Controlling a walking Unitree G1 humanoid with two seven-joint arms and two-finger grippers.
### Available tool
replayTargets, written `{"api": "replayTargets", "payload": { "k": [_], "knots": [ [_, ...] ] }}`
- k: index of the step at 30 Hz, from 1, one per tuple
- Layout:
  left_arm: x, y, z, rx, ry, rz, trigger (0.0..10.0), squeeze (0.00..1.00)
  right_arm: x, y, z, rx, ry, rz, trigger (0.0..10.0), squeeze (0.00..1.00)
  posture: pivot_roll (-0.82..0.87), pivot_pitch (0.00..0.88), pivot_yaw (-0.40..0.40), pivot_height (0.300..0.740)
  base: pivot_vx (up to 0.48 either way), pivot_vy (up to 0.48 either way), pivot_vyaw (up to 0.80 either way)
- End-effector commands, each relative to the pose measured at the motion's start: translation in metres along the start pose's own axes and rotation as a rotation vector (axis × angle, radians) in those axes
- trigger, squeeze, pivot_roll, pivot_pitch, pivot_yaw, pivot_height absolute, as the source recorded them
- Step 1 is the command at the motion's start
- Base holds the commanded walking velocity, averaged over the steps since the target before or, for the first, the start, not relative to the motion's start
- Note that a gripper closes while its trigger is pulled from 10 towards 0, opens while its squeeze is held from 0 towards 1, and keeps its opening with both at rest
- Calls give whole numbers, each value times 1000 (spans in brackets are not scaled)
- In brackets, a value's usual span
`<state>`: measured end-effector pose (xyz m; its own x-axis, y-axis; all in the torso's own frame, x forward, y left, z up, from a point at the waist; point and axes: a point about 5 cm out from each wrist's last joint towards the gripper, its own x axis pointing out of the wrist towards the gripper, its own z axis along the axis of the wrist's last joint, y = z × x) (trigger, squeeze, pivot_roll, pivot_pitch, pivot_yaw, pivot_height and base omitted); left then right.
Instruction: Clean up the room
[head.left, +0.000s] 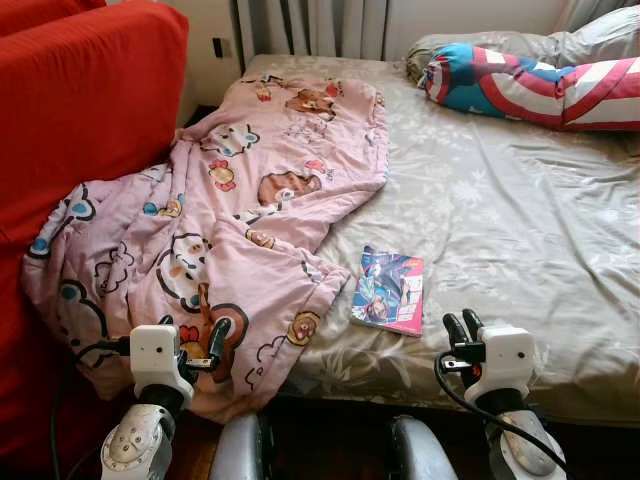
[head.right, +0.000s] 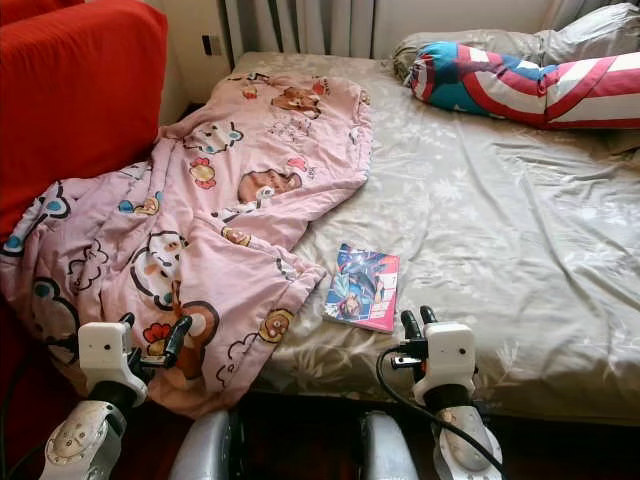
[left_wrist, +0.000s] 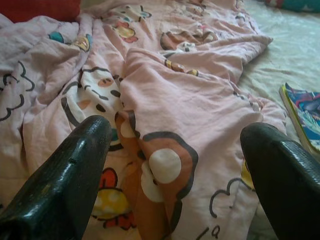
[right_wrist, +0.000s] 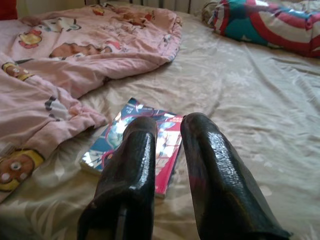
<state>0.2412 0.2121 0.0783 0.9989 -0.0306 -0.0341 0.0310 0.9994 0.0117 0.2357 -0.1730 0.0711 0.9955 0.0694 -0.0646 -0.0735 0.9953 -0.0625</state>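
Note:
A pink cartoon-print blanket (head.left: 250, 190) lies rumpled over the left part of the bed (head.left: 500, 220), and its edge spills off the front corner and against the red sofa (head.left: 80, 110). A colourful book (head.left: 390, 290) lies flat on the olive sheet just right of the blanket's edge. My left gripper (head.left: 192, 335) is open, low at the blanket's hanging edge; the left wrist view has the blanket (left_wrist: 175, 100) between its spread fingers (left_wrist: 75, 170). My right gripper (head.left: 462, 330) is shut at the bed's front edge, just in front of the book (right_wrist: 112, 140).
A long pillow (head.left: 540, 85) in red, white and blue stripes lies at the bed's far right by a grey pillow (head.left: 590, 35). Curtains (head.left: 310, 25) and a wall stand behind the bed. The sofa closes off the left side.

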Motion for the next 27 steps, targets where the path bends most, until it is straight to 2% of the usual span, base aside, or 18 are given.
{"api": "replayTargets", "payload": {
  "k": [1, 5, 11, 12, 22, 27],
  "knots": [
    [-1, 0, 2, 17, 3, -9, 10000, 0, 0, 1, 3, 8, -8, 4, 10000, 0, -47, 141, 2, 591, 0, 0, 0],
    [-3, -4, 1, 15, 4, -31, 10000, 0, -2, 7, 8, -1, -42, 73, 10000, 0, -49, 125, 5, 591, 238, 0, 0],
    [-2, -4, 2, 25, 8, -46, 10000, 0, -3, 9, 5, 12, -34, 87, 10000, 0, -43, 125, 5, 591, 344, 0, 698],
    [-2, -2, 3, 26, 8, -44, 10000, 0, -3, 9, 4, 37, -26, 80, 10000, 0, -41, 128, 5, 591, 360, 0, 0],
    [-3, -2, 3, 26, 10, -42, 10000, 0, -2, 5, -2, 42, 2, 50, 10000, 0, -40, 138, 6, 591, 363, 0, 0],
    [-3, -4, 3, 24, 10, -48, 10000, 0, 3, -6, -8, 85, 39, -35, 10000, 0, -42, 142, 8, 591, 359, 0, 0]
  ]
}}
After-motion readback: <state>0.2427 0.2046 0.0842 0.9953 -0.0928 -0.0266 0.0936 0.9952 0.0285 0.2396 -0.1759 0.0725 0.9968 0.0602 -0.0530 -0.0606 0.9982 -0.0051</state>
